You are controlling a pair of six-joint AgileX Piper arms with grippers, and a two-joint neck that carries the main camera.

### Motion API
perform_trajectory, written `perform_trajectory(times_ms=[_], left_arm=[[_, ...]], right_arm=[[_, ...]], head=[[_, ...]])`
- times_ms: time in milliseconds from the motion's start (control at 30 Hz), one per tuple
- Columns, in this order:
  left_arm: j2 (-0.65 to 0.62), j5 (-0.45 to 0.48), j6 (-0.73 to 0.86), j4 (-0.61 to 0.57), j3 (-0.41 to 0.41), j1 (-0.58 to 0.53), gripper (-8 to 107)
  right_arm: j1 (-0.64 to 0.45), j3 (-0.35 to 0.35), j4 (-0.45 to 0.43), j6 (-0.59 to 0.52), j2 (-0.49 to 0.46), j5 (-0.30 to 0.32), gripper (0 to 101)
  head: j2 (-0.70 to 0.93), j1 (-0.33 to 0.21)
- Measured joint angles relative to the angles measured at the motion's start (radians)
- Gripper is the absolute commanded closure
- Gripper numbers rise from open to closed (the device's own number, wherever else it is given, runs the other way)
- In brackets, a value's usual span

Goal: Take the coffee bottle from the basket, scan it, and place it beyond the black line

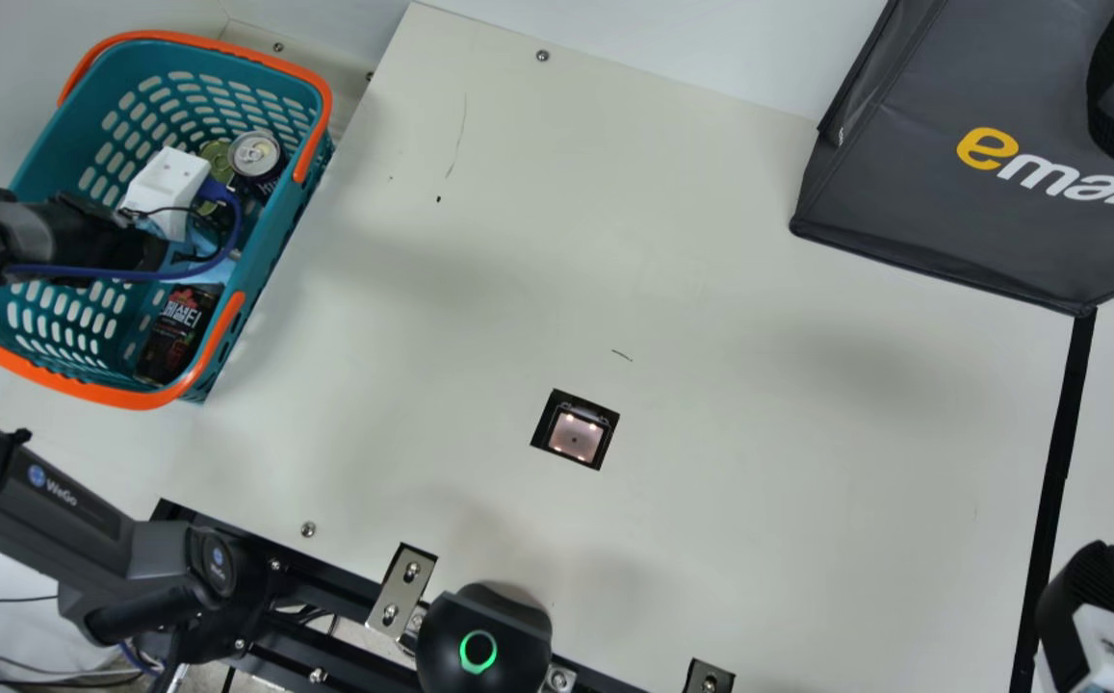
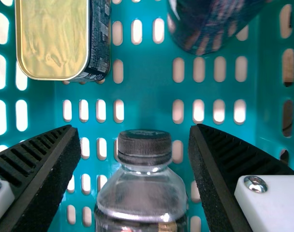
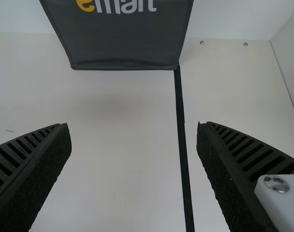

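In the main view my left gripper (image 1: 169, 188) reaches down into the teal basket (image 1: 282, 221), its fingertips hidden there. The left wrist view shows the left gripper (image 2: 132, 154) open, with the clear coffee bottle (image 2: 141, 193) and its black cap between the two fingers, a gap on each side of the cap. At the main view's lower right is my right gripper (image 1: 1086, 597); in the right wrist view the right gripper (image 3: 133, 164) stands open with nothing between its fingers. The black line (image 1: 1057, 462) runs down the table's right part.
A can (image 1: 256, 156) and a dark red package (image 1: 176, 332) lie in the basket; a tin (image 2: 52, 38) shows in the left wrist view. A scanner window (image 1: 576, 433) is set into the table (image 1: 759, 462). A dark grey bag (image 1: 932, 212) stands at the back right.
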Motion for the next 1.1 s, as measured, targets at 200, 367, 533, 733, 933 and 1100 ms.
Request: perform_trajectory(times_ms=[200, 367, 533, 733, 933, 1100], left_arm=[[0.041, -0.021, -0.017, 0.007, -0.017, -0.001, 9], [0.070, -0.032, -0.032, 0.017, -0.030, -0.002, 9], [0.090, -0.034, -0.050, 0.024, -0.038, -0.005, 16], [0.098, -0.034, -0.063, 0.025, -0.040, -0.008, 56], [0.103, -0.032, -0.065, 0.021, -0.038, -0.008, 89], [0.091, -0.018, -0.067, 0.015, -0.035, -0.006, 89]], right_arm=[[0.000, 0.000, 0.000, 0.000, 0.000, 0.000, 10], [0.000, 0.000, 0.000, 0.000, 0.000, -0.001, 10], [0.000, 0.000, 0.000, 0.000, 0.000, -0.002, 10], [0.000, 0.000, 0.000, 0.000, 0.000, -0.002, 10], [0.000, 0.000, 0.000, 0.000, 0.000, -0.002, 10], [0.000, 0.000, 0.000, 0.000, 0.000, -0.002, 10]], head=[[0.000, 0.002], [0.000, 0.000], [0.000, 0.000], [0.000, 0.002], [0.000, 0.002], [0.000, 0.002]])
